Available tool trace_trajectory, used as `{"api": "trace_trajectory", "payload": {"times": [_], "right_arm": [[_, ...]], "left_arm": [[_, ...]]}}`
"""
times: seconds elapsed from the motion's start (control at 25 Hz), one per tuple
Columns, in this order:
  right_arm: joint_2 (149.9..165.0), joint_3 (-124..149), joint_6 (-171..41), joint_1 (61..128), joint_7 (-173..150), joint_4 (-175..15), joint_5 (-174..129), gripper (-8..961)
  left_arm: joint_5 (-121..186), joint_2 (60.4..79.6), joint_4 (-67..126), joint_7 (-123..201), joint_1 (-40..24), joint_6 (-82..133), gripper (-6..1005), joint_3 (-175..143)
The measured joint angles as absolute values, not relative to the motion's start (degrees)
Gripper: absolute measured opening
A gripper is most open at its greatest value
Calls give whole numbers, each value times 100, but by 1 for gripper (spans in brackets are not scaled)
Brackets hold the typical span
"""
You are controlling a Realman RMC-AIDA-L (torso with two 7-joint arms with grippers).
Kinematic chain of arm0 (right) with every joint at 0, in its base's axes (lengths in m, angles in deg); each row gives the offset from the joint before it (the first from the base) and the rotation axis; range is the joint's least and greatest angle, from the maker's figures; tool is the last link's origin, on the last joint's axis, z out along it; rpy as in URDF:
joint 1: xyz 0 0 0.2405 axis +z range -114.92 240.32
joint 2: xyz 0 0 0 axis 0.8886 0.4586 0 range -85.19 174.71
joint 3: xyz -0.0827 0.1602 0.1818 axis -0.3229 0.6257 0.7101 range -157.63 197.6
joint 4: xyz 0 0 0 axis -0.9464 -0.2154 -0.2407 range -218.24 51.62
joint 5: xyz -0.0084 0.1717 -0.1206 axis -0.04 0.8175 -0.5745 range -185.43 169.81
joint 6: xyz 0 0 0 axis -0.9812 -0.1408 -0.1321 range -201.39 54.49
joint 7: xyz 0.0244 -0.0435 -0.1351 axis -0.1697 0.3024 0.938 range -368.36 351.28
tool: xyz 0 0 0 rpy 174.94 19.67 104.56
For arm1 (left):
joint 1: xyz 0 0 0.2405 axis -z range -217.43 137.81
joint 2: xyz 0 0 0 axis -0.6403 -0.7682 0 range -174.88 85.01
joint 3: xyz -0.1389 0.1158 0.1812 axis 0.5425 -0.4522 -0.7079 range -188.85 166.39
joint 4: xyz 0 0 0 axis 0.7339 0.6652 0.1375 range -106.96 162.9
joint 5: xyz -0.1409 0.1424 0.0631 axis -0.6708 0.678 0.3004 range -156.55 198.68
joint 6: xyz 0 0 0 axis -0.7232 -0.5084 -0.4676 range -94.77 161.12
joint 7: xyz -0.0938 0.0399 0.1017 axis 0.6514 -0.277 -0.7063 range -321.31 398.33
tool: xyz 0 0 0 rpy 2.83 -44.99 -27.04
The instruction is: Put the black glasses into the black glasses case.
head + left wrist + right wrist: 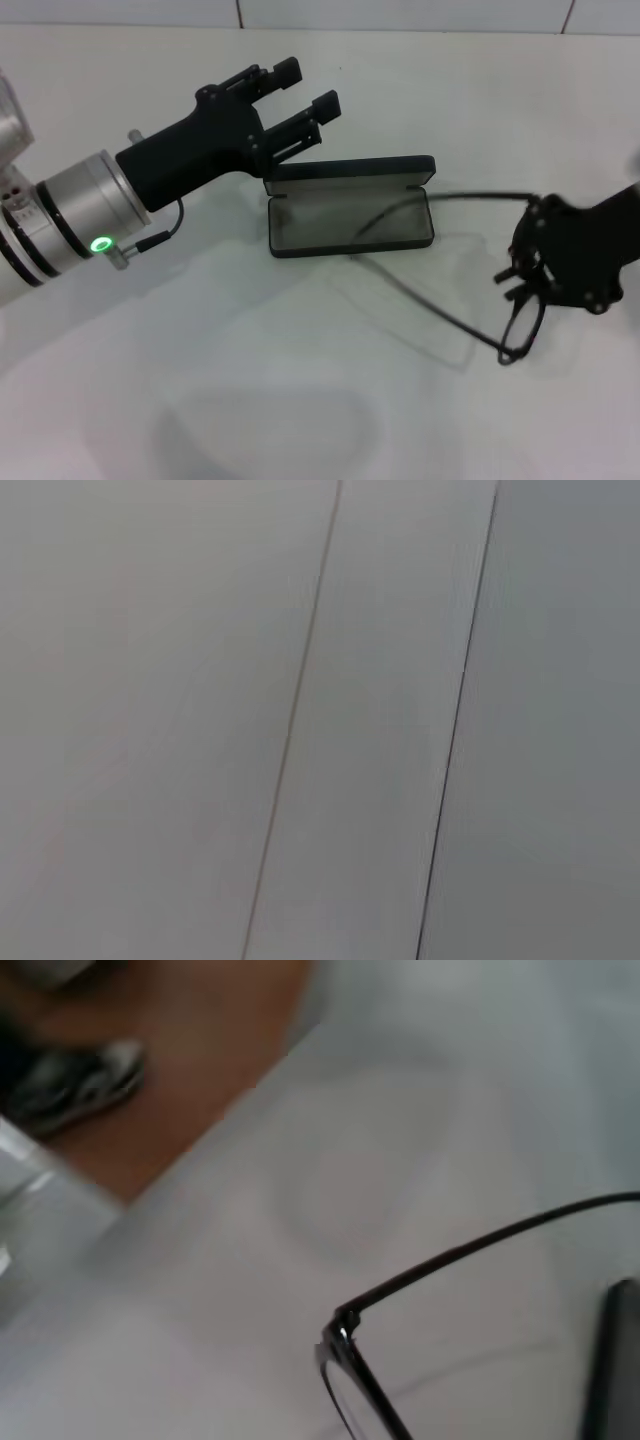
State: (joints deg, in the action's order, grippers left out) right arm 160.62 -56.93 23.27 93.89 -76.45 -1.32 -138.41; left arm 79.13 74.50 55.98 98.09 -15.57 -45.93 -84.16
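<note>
The black glasses case (350, 208) lies open in the middle of the white table, grey lining up and lid standing at the back. My right gripper (522, 272) is shut on the black glasses (520, 338) to the right of the case. The lens frame hangs below the fingers, and both thin temple arms reach left. One arm's tip lies over the case's tray, the other ends just in front of the case. My left gripper (306, 88) hovers open over the case's back left corner, holding nothing. The right wrist view shows the glasses' hinge corner (345, 1335) and the case edge (618, 1360).
The white table (250, 400) stretches wide in front of the case. The right wrist view shows the table's edge with brown floor (215, 1070) beyond. The left wrist view holds only pale panels with dark seams (300, 700).
</note>
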Motion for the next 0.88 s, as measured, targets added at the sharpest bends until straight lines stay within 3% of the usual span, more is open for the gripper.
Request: {"api": "trace_trajectory", "payload": {"times": [0.24,0.44,0.88], "right_arm": [[16089,-4964,1842,8700,-7048,-474,-12568,93],[16052,-4696,971,8477,-6486,-1840,-10707,94],[15944,-4473,614,9580,-7502,-4381,-9976,94]], "left_arm": [[7911,7446,5599,9809,-1534,-4855,679,-8291],[7911,7467,5609,9803,-1408,-5002,679,-8243],[7989,7485,5421,9678,-695,-5117,679,-8330]]}}
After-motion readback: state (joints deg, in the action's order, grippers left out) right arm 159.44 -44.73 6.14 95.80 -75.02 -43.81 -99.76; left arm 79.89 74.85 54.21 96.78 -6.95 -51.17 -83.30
